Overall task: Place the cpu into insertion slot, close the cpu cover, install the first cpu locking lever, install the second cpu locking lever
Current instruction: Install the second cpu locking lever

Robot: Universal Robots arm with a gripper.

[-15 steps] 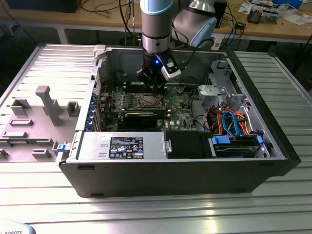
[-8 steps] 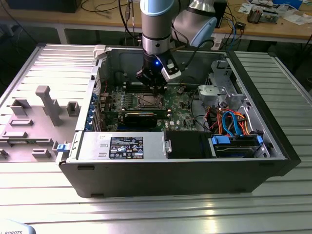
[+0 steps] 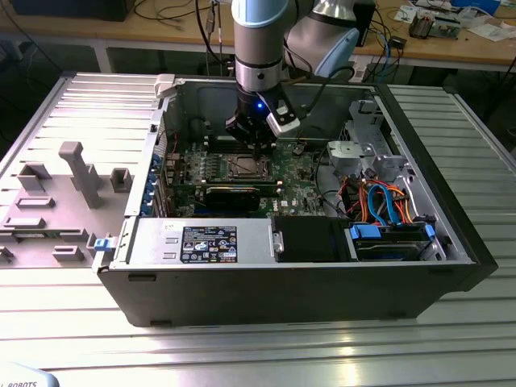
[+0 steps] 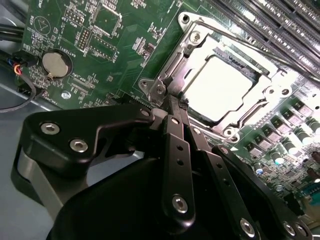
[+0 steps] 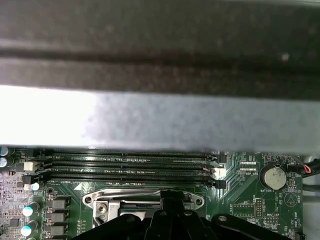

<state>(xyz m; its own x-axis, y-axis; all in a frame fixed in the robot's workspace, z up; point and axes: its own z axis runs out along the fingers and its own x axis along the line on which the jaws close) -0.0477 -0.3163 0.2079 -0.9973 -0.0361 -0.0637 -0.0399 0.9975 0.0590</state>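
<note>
From where I stand, the nearest thing is the open computer case (image 3: 242, 282) lying on its side on the ribbed metal table (image 3: 242, 355). Along its near wall sits the power supply box (image 3: 201, 242) with a label on top. Toward the exterior view's right are the drive bays with orange and blue cables (image 3: 383, 201).

Further in lies the green circuit board (image 3: 298, 181), flat on the floor of the case. A black card (image 3: 234, 193) runs along its near part, its long axis going from the exterior view's left to right.

Just beyond that card is the insertion slot (image 3: 244, 167). In the second wrist view the cpu (image 4: 220, 85) lies flat in it, its pale metal top facing up and its edges square with the socket. The cpu cover (image 4: 200, 42) lies down around the chip as a silvery frame.

The gripper (image 3: 260, 149) hangs straight down over the far edge of the socket. In the second wrist view its black fingers (image 4: 175, 115) are drawn together at the tip, right at a corner of the frame (image 4: 159, 90); whether they pinch anything there I cannot tell.

Behind the socket run the long black memory slots (image 5: 125, 167), parallel to the card. A round coin battery (image 5: 274, 176) sits off to one side of them.

Farthest back is a wooden bench (image 3: 451, 44) strewn with cables.
</note>
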